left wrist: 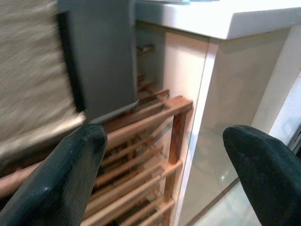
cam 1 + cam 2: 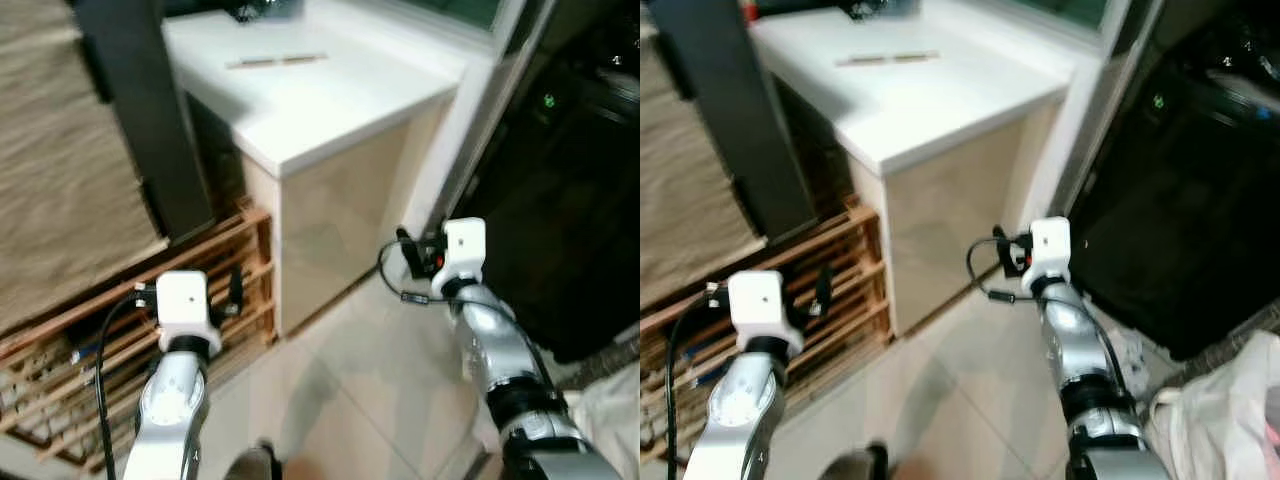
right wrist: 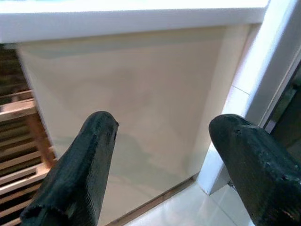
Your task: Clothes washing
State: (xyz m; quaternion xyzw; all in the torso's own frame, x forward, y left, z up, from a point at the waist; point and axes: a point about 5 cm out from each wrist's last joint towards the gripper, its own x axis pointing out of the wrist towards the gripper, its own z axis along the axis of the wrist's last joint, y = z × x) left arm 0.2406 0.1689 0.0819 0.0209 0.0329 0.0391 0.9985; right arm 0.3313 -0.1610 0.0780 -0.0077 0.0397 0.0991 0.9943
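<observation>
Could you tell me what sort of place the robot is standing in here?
Probably a home utility or laundry corner: a white-topped cabinet beside a wooden slatted rack, a tiled floor, and a dark doorway.

the white counter top glares, nearly washed out, lit from above. to its right the doorway is very dark, detail lost. beneath its overhang, shade falls on the cabinet's beige side. head views are soft and slightly smeared. in the wrist views the black fingertips sit close and out of focus.
</observation>
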